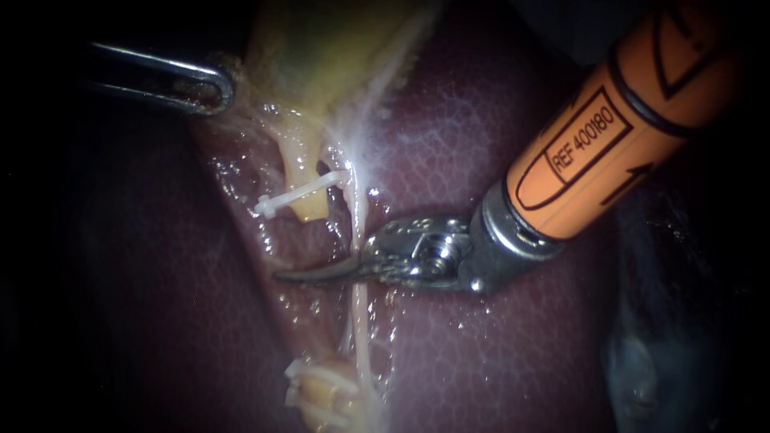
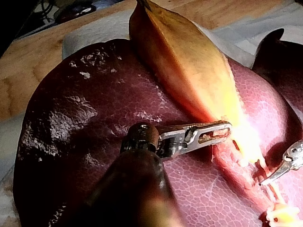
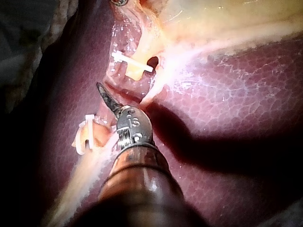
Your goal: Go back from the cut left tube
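Pale-yellow left tube [image 1: 307, 204] is cut, clipped stumps apart on the dark-red liver [image 1: 497, 361]; orange-shafted right instrument [image 1: 305, 274], curved jaws closed and empty, lies between them, so pull-back looks not yet done; slim steel left instrument [image 1: 215, 88] clamps the yellow gallbladder [image 1: 321, 48].

My right instrument [image 1: 305, 274] lies across the dark red liver [image 1: 481, 353], tip in the gap of the cut left tube [image 1: 309, 210]. Above the tip, a white plastic clip [image 1: 298, 193] crosses the tube; below it sits the clipped lower stump [image 1: 325, 393]. My left instrument [image 1: 216, 88] is upper left, on the pale yellow gallbladder [image 1: 321, 48].
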Motion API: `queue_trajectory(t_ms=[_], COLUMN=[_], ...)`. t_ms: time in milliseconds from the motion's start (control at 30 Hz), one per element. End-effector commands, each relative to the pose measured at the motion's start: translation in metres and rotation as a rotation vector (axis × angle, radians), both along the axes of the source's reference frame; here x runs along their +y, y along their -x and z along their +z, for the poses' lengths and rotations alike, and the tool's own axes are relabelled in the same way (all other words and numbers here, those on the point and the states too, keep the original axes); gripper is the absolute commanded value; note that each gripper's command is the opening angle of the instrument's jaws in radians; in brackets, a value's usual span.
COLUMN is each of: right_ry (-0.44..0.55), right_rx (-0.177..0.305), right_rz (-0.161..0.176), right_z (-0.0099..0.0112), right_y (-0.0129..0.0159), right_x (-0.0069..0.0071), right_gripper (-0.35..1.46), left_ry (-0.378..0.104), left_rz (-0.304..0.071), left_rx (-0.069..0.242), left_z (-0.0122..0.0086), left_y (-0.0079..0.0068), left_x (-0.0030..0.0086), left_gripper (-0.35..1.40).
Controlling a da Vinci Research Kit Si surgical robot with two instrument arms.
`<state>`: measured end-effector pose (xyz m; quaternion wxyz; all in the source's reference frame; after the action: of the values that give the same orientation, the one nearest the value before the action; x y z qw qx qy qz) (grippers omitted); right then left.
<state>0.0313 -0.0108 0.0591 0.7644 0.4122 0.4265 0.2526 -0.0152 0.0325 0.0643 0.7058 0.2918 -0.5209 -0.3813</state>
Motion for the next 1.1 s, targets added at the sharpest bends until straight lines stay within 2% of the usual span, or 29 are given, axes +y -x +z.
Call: queue_trajectory(t_ms=[33,100,133,167,200,233,267,467,633,767,933,1100], right_ry=[0.000,0.000,0.000,0.001,0.003,0.003,0.011,0.034,0.162,0.327,0.500,0.581], right_rx=[0.000,0.001,0.001,-0.001,-0.003,-0.011,-0.012,0.002,0.002,-0.051,-0.153,-0.228], right_rz=[0.000,-0.001,0.000,0.002,0.005,0.015,0.018,0.019,0.031,0.025,-0.036,-0.062], right_z=[0.0000,0.0000,0.0000,0.0000,0.0001,0.0002,0.0002,0.0001,-0.0008,-0.0025,-0.0055,-0.0082], right_y=[0.0000,0.0000,-0.0001,-0.0002,-0.0003,-0.0005,-0.0007,-0.0008,0.0000,0.0023,0.0061,0.0102], right_x=[0.0000,0.0001,0.0001,0.0001,0.0001,0.0001,0.0002,0.0000,-0.0002,-0.0005,0.0002,0.0013], right_gripper=[-0.35,-0.35,-0.18,0.49,1.01,1.24,1.33,1.41,1.43,1.45,1.45,1.45], left_ry=[0.000,0.000,0.000,0.000,0.001,0.001,0.001,0.001,0.001,0.001,0.001,0.001], left_rz=[0.000,0.000,0.000,0.000,0.000,0.000,0.000,0.000,0.001,0.001,0.001,0.001], left_rx=[0.000,0.000,0.000,0.000,0.000,0.000,0.000,0.000,0.000,0.000,-0.001,-0.001], left_z=[0.0001,0.0001,0.0001,0.0001,0.0001,0.0001,0.0001,0.0002,0.0002,0.0003,0.0004,0.0004], left_y=[0.0000,0.0000,0.0000,0.0000,0.0000,0.0000,0.0000,0.0000,0.0000,-0.0001,-0.0002,-0.0002], left_x=[0.0000,0.0000,0.0000,0.0000,0.0000,0.0000,0.0000,0.0000,0.0000,0.0000,0.0000,0.0000], left_gripper=[-0.35,-0.35,-0.35,-0.35,-0.35,-0.35,-0.35,-0.35,-0.35,-0.35,-0.35,-0.35])
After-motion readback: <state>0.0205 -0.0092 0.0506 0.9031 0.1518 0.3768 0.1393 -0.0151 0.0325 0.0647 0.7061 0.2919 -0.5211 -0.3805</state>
